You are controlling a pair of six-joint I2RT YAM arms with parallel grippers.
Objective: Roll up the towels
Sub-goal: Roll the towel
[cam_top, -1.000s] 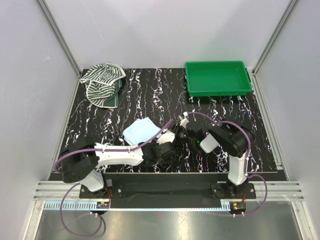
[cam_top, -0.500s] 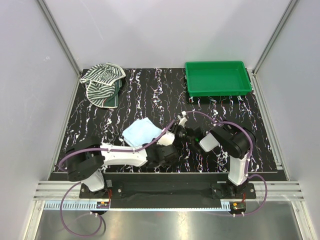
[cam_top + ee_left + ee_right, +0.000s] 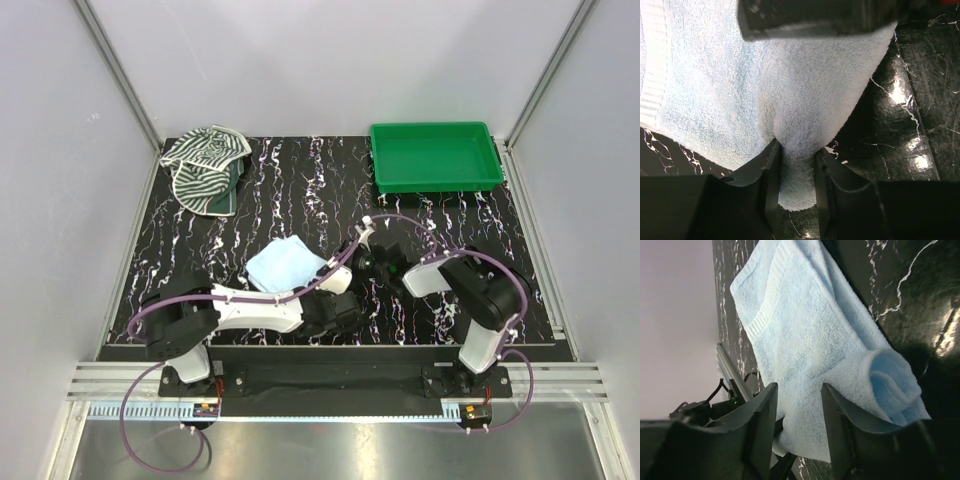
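Here we count two towels, one green tray (image 3: 435,156) and two arms on the black marbled table (image 3: 300,195). The pale blue towel (image 3: 281,264) lies near the front middle of the table, just ahead of the two wrists, which meet over its right edge. The striped towel (image 3: 205,166), green and white, sits crumpled in the far left corner, well apart from the blue one and from both arms. The single tray stands in the far right corner. In the left wrist view, the left end effector (image 3: 796,170) is clenched on a fold of the pale blue towel: the cloth bunches into a narrow ridge between its two fingers (image 3: 771,172) and touches both. In the right wrist view, the right end effector (image 3: 799,412) is released, its two fingers standing apart over the same towel with cloth showing through the gap. Beside the right-hand finger, one end of the blue towel curls over into a small roll, while the rest spreads flat toward the ribbed border.
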